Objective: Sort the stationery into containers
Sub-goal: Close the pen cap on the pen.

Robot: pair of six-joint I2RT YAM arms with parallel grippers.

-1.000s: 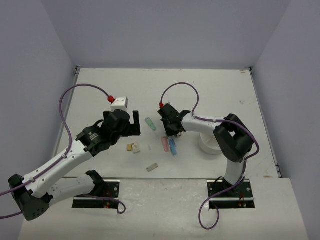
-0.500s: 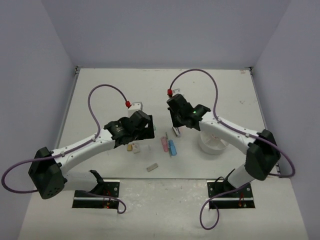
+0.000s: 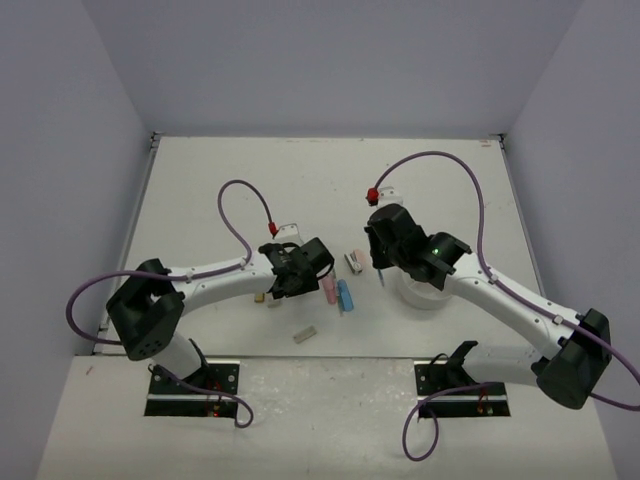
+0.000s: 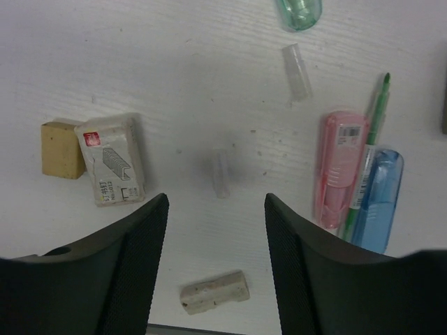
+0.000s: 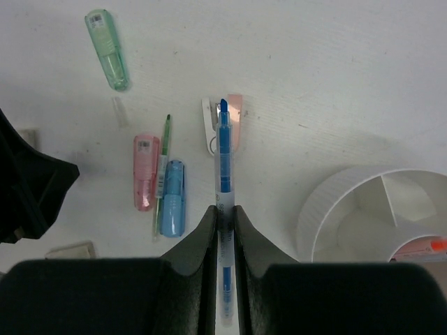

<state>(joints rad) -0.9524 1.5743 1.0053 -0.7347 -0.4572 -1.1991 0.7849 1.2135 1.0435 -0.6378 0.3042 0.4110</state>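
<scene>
Holding a blue pen by the barrel in the right gripper, fingers clamped tight on it, tip aimed at the far edge. Hanging above the worktop just left of the white cup, near the front edge and right of the middle.

Looks like the carrying step: lifted, not yet dropped in. Next, most likely: swing right over the rim, choose a compartment between the dividers, tip the pen upright and let go (an orange-tipped thing already in one compartment). Only the cup's own wall between pen and slot, so needs height to clear it.

Straight below the pen: a pink clip-like piece. Further left, around the middle of the front edge: a pink piece, a thin green pen and a blue piece, side by side. Toward the far edge from those: a green piece and a clear cap.

Hovering over that scatter with the left gripper, fingers wide apart, gripping nothing, a second clear cap just ahead. Off to its left: a tan block touching a staple box. Nearer the front edge: a pale eraser. Well apart from the right arm's likely path.
</scene>
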